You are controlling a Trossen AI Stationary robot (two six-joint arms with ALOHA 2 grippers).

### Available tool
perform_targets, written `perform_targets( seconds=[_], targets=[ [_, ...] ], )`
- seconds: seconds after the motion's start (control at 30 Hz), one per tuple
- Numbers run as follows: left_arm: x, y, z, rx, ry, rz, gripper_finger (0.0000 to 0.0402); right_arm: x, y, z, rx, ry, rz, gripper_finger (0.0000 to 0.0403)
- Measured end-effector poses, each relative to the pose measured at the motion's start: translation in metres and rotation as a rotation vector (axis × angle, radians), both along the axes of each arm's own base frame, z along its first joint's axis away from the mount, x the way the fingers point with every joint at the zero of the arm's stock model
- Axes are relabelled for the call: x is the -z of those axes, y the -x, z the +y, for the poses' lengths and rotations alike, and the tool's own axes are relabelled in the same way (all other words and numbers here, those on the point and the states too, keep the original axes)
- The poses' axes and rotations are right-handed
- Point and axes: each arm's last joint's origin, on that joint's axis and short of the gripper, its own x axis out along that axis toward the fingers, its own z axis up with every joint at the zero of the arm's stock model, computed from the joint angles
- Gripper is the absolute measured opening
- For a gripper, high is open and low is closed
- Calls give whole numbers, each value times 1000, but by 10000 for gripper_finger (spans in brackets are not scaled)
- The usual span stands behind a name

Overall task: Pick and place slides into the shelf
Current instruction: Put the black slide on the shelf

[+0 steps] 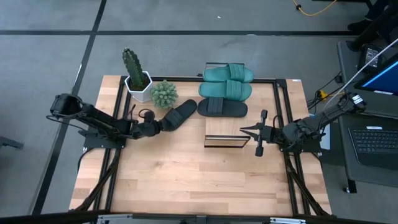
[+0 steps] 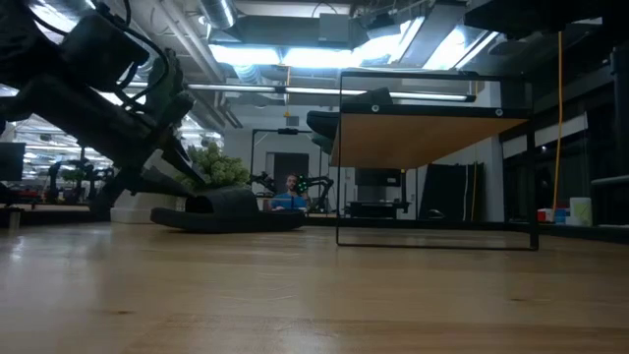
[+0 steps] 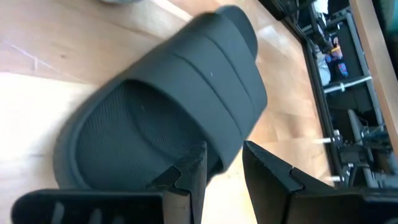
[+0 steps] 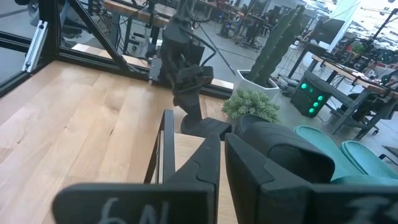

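Observation:
A black slide (image 1: pixel 179 114) lies on the table near the plants, and it also shows in the low view (image 2: pixel 231 218). My left gripper (image 1: pixel 151 127) is part open around its rim at its left end. Two teal-green slides (image 1: pixel 227 74) (image 1: pixel 225 90) and a second black slide (image 1: pixel 222 107) lie side by side on the plank top of the shelf (image 1: pixel 224 132). My right gripper (image 1: pixel 244 131) hovers over the bare near part of the shelf top. It is shut and empty, and it also shows in the right wrist view (image 4: pixel 222 155). My left gripper (image 3: pixel 224 171) has the black slide's side rim (image 3: pixel 214 158) between its two fingers, beside the strap on the heel half. One finger (image 3: pixel 193 171) lies over the footbed and one (image 3: pixel 267 177) is outside. The fingers come low from the table's left. The slide lies sole down on the table.
A cactus in a white pot (image 1: pixel 135 74) and a round green plant (image 1: pixel 163 93) stand at the far left, close to the slide at my left gripper. The table's near half (image 1: pixel 199 180) is bare wood. A laptop (image 1: pixel 376 140) sits beyond the right edge.

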Motion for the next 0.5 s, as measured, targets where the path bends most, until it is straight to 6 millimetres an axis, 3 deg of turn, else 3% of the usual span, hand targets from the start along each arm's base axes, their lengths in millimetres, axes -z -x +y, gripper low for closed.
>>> perform_targets(
  seconds=[0.5],
  targets=[
    [4,3,13,-76,43,26,95,6,1,-1,4,4,56,28]
  ],
)
